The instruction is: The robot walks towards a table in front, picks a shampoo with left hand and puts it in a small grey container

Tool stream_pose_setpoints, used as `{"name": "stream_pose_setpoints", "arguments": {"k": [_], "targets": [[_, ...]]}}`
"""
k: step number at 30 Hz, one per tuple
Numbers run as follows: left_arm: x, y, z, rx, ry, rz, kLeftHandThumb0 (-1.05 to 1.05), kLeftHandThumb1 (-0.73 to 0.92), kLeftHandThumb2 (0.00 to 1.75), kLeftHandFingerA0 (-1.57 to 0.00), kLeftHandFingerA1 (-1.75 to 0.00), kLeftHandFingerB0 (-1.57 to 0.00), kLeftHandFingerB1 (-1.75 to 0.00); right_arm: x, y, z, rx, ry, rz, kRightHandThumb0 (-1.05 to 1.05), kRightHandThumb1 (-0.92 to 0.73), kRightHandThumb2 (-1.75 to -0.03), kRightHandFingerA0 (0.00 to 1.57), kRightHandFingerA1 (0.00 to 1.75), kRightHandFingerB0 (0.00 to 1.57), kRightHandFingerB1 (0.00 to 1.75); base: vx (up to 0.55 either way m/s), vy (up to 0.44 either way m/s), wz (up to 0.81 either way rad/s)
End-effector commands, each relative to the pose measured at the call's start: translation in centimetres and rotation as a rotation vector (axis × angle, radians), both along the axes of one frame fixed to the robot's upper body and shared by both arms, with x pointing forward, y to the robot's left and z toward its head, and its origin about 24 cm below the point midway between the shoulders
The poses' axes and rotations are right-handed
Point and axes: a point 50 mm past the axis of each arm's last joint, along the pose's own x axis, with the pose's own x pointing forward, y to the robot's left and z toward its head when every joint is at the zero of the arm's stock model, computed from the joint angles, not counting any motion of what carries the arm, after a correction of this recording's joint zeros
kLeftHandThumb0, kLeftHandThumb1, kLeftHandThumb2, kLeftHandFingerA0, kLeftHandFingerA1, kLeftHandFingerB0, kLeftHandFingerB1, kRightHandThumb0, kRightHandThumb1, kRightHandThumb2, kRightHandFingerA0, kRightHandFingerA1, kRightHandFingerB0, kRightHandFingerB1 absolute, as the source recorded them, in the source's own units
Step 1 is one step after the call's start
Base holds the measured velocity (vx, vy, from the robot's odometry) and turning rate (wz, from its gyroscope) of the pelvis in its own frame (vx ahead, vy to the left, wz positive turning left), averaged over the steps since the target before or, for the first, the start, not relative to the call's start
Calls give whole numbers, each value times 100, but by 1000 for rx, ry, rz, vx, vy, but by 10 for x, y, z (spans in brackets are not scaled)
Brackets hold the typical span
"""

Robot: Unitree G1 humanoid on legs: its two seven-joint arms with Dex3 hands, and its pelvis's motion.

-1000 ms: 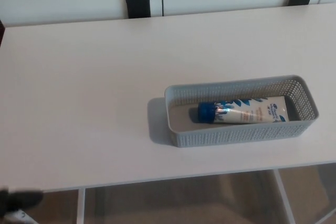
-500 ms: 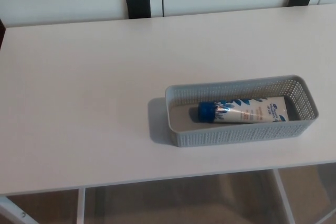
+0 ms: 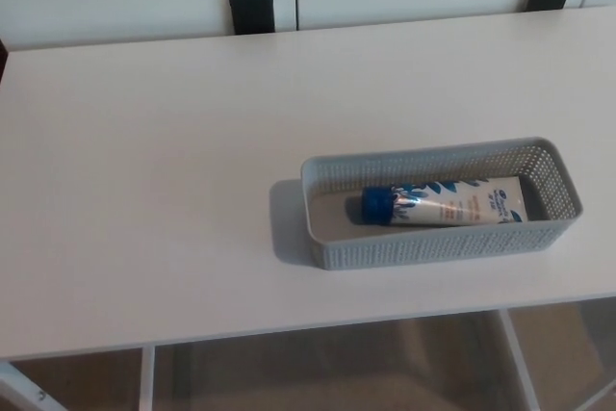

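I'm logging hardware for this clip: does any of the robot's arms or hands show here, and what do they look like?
Neither arm nor robot hand shows in the head view, so colour, shape, cables and markings cannot be told. Only the white table shows, with the grey container on it and the shampoo lying inside.

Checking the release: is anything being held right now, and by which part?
Nothing is held: no hand is in view, and the shampoo tube lies free inside the grey container.
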Motion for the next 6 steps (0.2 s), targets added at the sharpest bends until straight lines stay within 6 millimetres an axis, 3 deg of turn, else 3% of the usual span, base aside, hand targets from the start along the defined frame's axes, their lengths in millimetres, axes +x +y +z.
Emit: {"name": "stream_pose_setpoints", "arguments": {"k": [1,6], "targets": [[8,1,-24,529,-42,-52,-69,91,71,-35,-39,-26,-34,18,-15,11,-15,-6,41,-33,-76,-62,58,43,46,38,0,0,0],[18,-1,-22,511,-88,-53,-68,92,70,-30,-38,-23,-32,35,-21,18,-39,-38,75,-33,-77,-63,58,43,44,37,0,0,0]]}}
